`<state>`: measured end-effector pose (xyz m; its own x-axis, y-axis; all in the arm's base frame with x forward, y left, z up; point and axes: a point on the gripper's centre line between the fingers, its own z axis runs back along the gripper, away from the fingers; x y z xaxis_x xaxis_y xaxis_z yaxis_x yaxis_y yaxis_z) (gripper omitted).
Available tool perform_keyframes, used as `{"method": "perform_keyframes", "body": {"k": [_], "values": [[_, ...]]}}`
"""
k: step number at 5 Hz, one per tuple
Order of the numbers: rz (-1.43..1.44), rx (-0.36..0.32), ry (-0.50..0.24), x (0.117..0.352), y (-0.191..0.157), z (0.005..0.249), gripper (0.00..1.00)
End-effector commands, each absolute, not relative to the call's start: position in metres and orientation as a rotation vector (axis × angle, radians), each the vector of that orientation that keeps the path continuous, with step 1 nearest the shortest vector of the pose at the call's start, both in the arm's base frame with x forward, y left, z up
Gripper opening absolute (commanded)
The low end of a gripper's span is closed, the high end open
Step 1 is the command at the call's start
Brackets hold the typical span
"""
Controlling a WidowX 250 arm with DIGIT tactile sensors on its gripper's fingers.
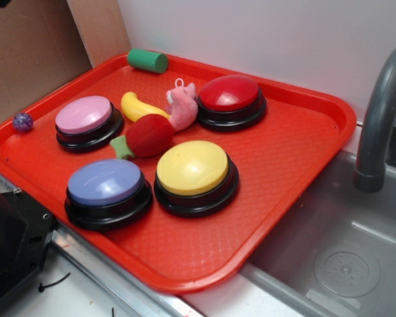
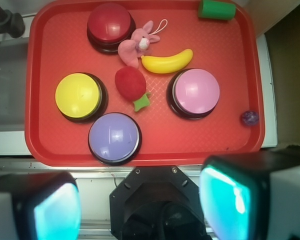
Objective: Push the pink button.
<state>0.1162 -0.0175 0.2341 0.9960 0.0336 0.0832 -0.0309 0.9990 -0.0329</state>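
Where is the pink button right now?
In the wrist view, the pink button sits on the right side of the red tray, just below the toy banana and left of a small purple ball.

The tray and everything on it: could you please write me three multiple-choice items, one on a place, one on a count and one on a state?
1. Where does the banana lie?
A. Between the plush toy and the pink button
B. Inside the sink
C. On top of the yellow button

2. How many large round push buttons stand on the tray?
A. Two
B. Four
C. Six

3. How does the hand stand?
A. Pressing the pink button
B. Closed on the green cylinder
C. Open, clear of the tray

Answers:
1. A: the wrist view shows the banana beside the plush toy, just above the pink button.
2. B: the red button, yellow, pink and purple button are the only ones.
3. C: its two fingers sit wide apart below the tray's near edge, touching nothing.
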Motion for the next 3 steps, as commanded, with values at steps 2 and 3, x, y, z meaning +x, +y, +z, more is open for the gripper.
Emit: {"method": "perform_keyframes", "body": {"k": [2,3], "values": [[0.200,-0.004,-0.063,0.153,0.030,0.192,1.00],[0.261,0.019,0.006,0.176,0.067,0.152,1.00]]}}
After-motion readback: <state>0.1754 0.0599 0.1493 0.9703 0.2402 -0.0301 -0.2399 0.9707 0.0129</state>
